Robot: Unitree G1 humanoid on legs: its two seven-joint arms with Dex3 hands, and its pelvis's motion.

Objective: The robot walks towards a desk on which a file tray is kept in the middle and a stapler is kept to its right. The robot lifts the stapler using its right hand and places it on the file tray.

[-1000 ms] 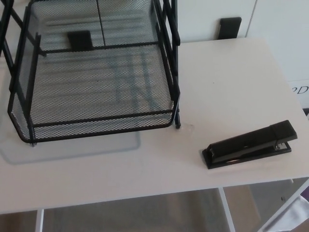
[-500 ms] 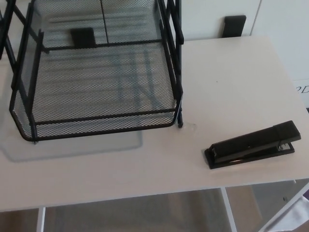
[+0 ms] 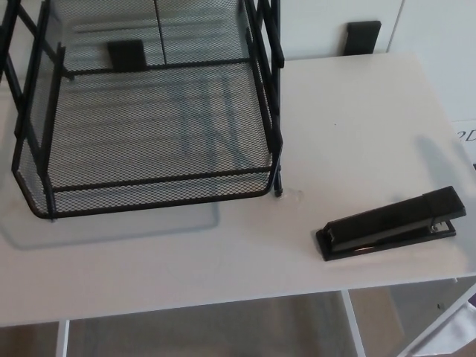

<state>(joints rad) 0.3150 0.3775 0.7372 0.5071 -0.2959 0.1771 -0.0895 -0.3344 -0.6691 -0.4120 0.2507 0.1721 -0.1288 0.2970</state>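
Desk: I see a white desk (image 3: 357,119) filling most of my head view. Its near edge runs across the lower part of the picture.
File tray: a black wire-mesh file tray (image 3: 156,178) stands on the left, far part of the desk. It has upright posts at its corners, and its upper part is cut off by the top of the picture.
Stapler: the black stapler (image 3: 390,223) lies flat on the desk at the near right, close to the near edge. It is to the right of the tray and well apart from it. Its right end points slightly farther away than its left, and a bit of metal shows at that right end.
Left hand: it is outside my view, so I cannot tell how its fingers stand.
Right hand: also outside my view; nothing touches the stapler.
Shadow: a soft grey shadow (image 3: 439,156) lies on the desk just beyond the stapler, near the right edge.
Black block: a small black block (image 3: 364,36) sits at the desk's far edge, right of the tray.
Desk leg: a white leg (image 3: 351,323) shows below the near edge.
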